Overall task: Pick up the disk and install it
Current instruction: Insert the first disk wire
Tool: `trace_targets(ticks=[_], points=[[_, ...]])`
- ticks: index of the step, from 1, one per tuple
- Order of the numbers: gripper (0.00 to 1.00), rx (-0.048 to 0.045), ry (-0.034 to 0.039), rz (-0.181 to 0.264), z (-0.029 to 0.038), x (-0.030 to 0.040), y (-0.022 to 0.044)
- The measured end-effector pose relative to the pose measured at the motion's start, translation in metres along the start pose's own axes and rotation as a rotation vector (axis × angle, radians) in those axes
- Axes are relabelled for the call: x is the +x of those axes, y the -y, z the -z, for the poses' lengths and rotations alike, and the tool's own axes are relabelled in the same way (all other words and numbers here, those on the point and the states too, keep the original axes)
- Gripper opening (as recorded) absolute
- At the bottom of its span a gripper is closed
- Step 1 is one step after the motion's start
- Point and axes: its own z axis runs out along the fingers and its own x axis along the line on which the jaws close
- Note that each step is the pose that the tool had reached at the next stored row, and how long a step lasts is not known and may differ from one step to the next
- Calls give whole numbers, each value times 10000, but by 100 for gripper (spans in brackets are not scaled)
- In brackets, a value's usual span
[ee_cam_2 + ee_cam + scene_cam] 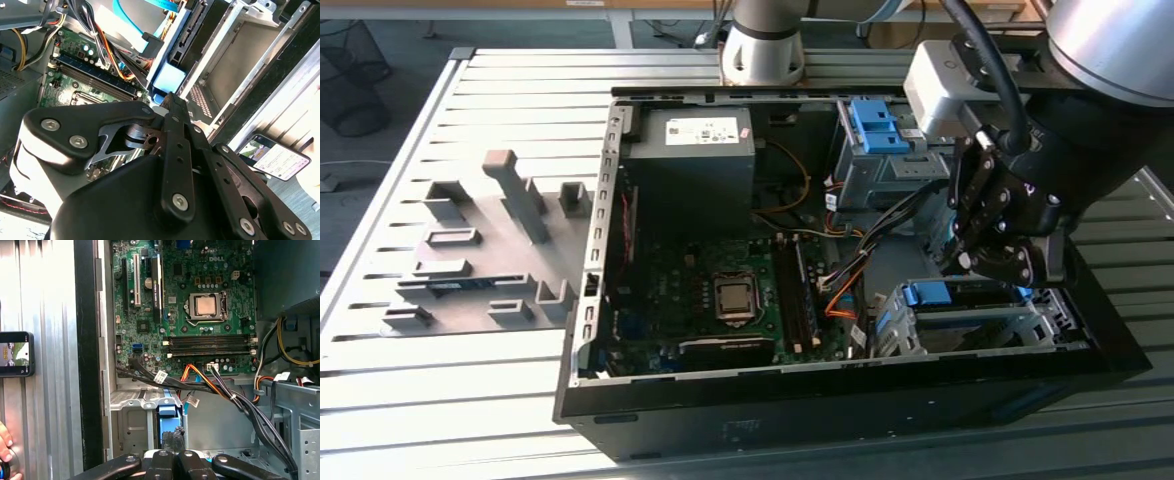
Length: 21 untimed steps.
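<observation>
The disk (942, 293) lies in the silver drive cage (987, 322) at the near corner of the open computer case, on the exterior view's right, its blue rail end facing the motherboard. My gripper (987, 262) hangs just above that blue end. In the first wrist view the two fingers stand pressed together, their tip (173, 437) over the disk's blue end (167, 416). In the second wrist view a fingertip (172, 100) meets the blue rail (167, 80). Whether it touches the disk I cannot tell.
The motherboard (720, 290), a grey power-supply box (700, 140) and a cable bundle (854, 250) fill the case. A second blue latch (874, 125) sits on the far cage. A grey fixture (480, 250) lies on the slatted table. A phone (15, 354) and a hand (5, 440) are outside the case.
</observation>
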Motion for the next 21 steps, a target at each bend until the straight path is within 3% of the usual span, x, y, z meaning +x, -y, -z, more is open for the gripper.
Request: trace_targets(ticks=[6, 12, 21], points=[[11, 0, 2, 1, -3, -1, 24], [11, 0, 0, 1, -7, -12, 195], [11, 0, 0, 0, -7, -13, 206]])
